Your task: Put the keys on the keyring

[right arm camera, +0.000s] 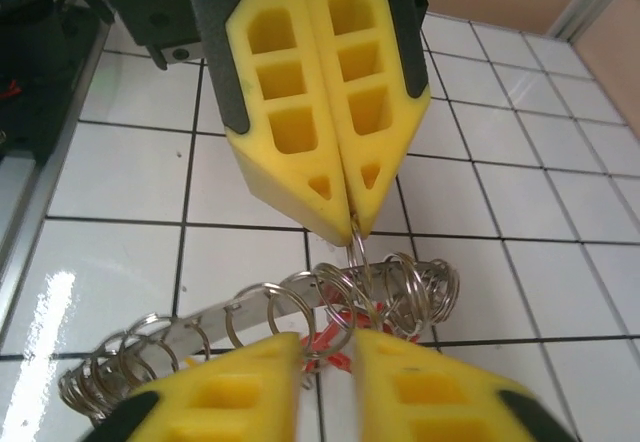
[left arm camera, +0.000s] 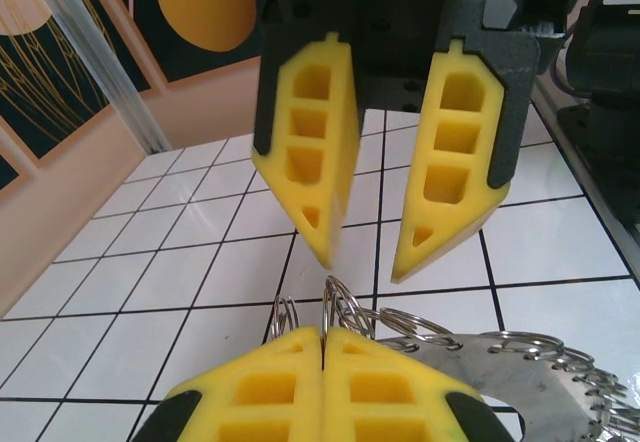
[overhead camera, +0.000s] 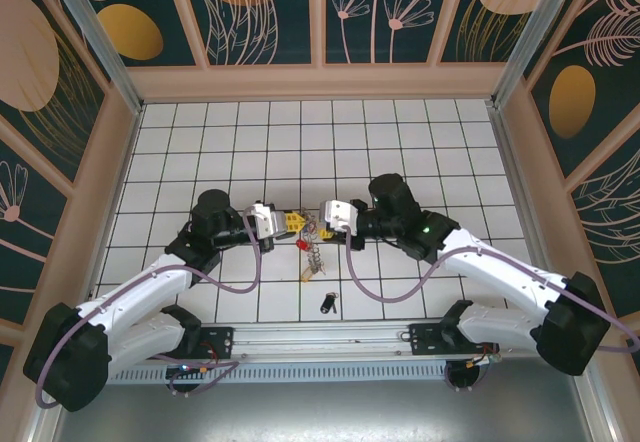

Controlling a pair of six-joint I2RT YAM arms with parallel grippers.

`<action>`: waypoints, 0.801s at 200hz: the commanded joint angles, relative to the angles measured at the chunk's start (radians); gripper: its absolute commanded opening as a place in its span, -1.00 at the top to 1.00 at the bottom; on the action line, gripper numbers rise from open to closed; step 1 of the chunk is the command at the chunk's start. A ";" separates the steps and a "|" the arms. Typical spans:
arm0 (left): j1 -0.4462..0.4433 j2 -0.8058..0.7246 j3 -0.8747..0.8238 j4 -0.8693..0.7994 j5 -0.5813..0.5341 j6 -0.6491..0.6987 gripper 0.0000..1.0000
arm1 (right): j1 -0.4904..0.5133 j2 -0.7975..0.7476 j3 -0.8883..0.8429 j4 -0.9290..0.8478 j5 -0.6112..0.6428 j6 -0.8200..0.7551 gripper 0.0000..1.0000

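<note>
At the middle of the table (overhead camera: 180, 142), judge the keyring (right arm camera: 250, 307) stiff, light and slick (springy-looking wire loops (right arm camera: 420, 282) all along it), pinched by one loop in the tight-closed left gripper (right arm camera: 350, 230), so bring the narrowly parted right gripper (left arm camera: 362, 267) onto its flat rim.

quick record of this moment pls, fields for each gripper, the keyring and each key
left gripper: shut, pinching a split ring on the keyring
right gripper: open, facing the left gripper
keyring: between the grippers, strung with small rings
red key: just below the grippers
yellow key: by the keyring's near end, attachment unclear
black key: loose on the tiles, apart from the keyring
</note>
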 commanded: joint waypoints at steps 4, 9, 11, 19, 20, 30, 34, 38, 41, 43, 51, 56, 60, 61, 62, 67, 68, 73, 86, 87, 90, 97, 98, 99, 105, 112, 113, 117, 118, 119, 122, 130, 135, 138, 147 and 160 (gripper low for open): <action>0.001 -0.023 -0.007 0.042 0.058 0.034 1.00 | -0.008 -0.010 0.025 -0.015 0.005 -0.031 0.42; 0.000 -0.023 -0.007 0.042 0.061 0.036 1.00 | -0.010 -0.007 0.029 -0.019 0.002 -0.033 0.42; 0.000 -0.022 -0.007 0.041 0.063 0.036 1.00 | -0.010 -0.005 0.032 -0.020 0.000 -0.034 0.42; 0.000 -0.022 -0.006 0.041 0.067 0.038 1.00 | -0.010 0.002 0.037 -0.022 -0.007 -0.037 0.42; 0.000 -0.022 -0.006 0.041 0.069 0.038 1.00 | -0.010 0.003 0.037 -0.023 -0.009 -0.038 0.42; 0.001 -0.021 -0.004 0.040 0.069 0.035 1.00 | -0.010 0.013 0.045 -0.026 -0.022 -0.041 0.42; 0.000 -0.020 -0.003 0.040 0.070 0.034 1.00 | -0.009 0.018 0.048 -0.029 -0.028 -0.043 0.42; 0.001 -0.020 -0.003 0.040 0.069 0.034 1.00 | -0.008 0.024 0.053 -0.033 -0.035 -0.045 0.42; 0.001 -0.020 -0.002 0.040 0.069 0.033 1.00 | -0.007 0.029 0.054 -0.036 -0.040 -0.047 0.42; 0.000 -0.020 -0.002 0.040 0.069 0.032 1.00 | -0.007 0.033 0.057 -0.037 -0.042 -0.048 0.42; 0.000 -0.020 -0.001 0.041 0.067 0.028 1.00 | -0.004 0.046 0.064 -0.047 -0.049 -0.051 0.43; 0.000 -0.020 0.000 0.040 0.067 0.026 1.00 | -0.001 0.053 0.068 -0.050 -0.051 -0.054 0.44; 0.000 -0.019 -0.001 0.040 0.066 0.024 1.00 | 0.002 0.056 0.071 -0.052 -0.053 -0.056 0.45; 0.000 -0.019 0.000 0.041 0.065 0.024 1.00 | 0.002 0.057 0.071 -0.051 -0.053 -0.056 0.45; 0.000 -0.019 0.001 0.040 0.065 0.023 1.00 | 0.004 0.057 0.070 -0.051 -0.053 -0.056 0.46; 0.000 -0.017 0.002 0.040 0.062 0.020 1.00 | 0.007 0.060 0.072 -0.051 -0.052 -0.058 0.48; 0.000 -0.017 0.003 0.040 0.062 0.020 1.00 | 0.008 0.061 0.072 -0.050 -0.052 -0.058 0.48; 0.001 -0.017 0.003 0.040 0.060 0.017 1.00 | 0.012 0.063 0.072 -0.045 -0.054 -0.057 0.51; 0.000 -0.017 0.001 0.042 0.052 0.014 1.00 | 0.020 0.068 0.072 -0.035 -0.057 -0.048 0.59; 0.000 -0.017 0.001 0.042 0.052 0.013 1.00 | 0.021 0.068 0.072 -0.035 -0.057 -0.048 0.59; 0.001 -0.018 0.001 0.043 0.049 0.010 1.00 | 0.021 0.070 0.073 -0.035 -0.057 -0.046 0.60; 0.000 -0.019 0.001 0.048 0.043 0.006 1.00 | 0.023 0.074 0.071 -0.034 -0.057 -0.042 0.61; 0.000 -0.020 0.000 0.048 0.042 0.005 1.00 | 0.023 0.075 0.072 -0.034 -0.057 -0.042 0.61; 0.000 -0.020 0.001 0.048 0.041 0.004 1.00 | 0.022 0.075 0.072 -0.034 -0.056 -0.042 0.61; 0.000 -0.020 0.001 0.050 0.036 0.001 1.00 | 0.024 0.075 0.071 -0.035 -0.055 -0.039 0.62; 0.000 -0.022 0.000 0.052 0.030 -0.004 1.00 | 0.024 0.075 0.066 -0.034 -0.053 -0.035 0.63; 0.000 -0.022 0.000 0.052 0.029 -0.005 1.00 | 0.024 0.074 0.066 -0.034 -0.052 -0.035 0.64; 0.000 -0.022 0.001 0.052 0.025 -0.007 1.00 | 0.024 0.072 0.065 -0.033 -0.051 -0.033 0.66; 0.000 -0.022 0.000 0.052 0.024 -0.008 1.00 | 0.024 0.073 0.064 -0.032 -0.051 -0.032 0.67; 0.000 -0.022 0.001 0.052 0.023 -0.009 1.00 | 0.024 0.071 0.064 -0.032 -0.051 -0.030 0.68; 0.000 -0.022 0.001 0.053 0.020 -0.010 1.00 | 0.024 0.069 0.061 -0.030 -0.050 -0.029 0.69; 0.001 -0.022 0.000 0.054 0.008 -0.018 1.00 | 0.024 0.062 0.055 -0.026 -0.046 -0.024 0.74; 0.000 -0.022 0.001 0.052 0.001 -0.021 1.00 | 0.024 0.058 0.051 -0.021 -0.040 -0.020 0.79; 0.000 -0.022 0.001 0.052 -0.003 -0.022 1.00 | 0.024 0.054 0.047 -0.018 -0.036 -0.017 0.80; 0.000 -0.023 0.001 0.052 -0.017 -0.027 1.00 | 0.024 0.043 0.037 -0.008 -0.022 -0.012 0.82; 0.000 -0.026 0.001 0.049 -0.038 -0.029 1.00 | 0.023 0.024 0.023 0.004 0.004 -0.003 0.86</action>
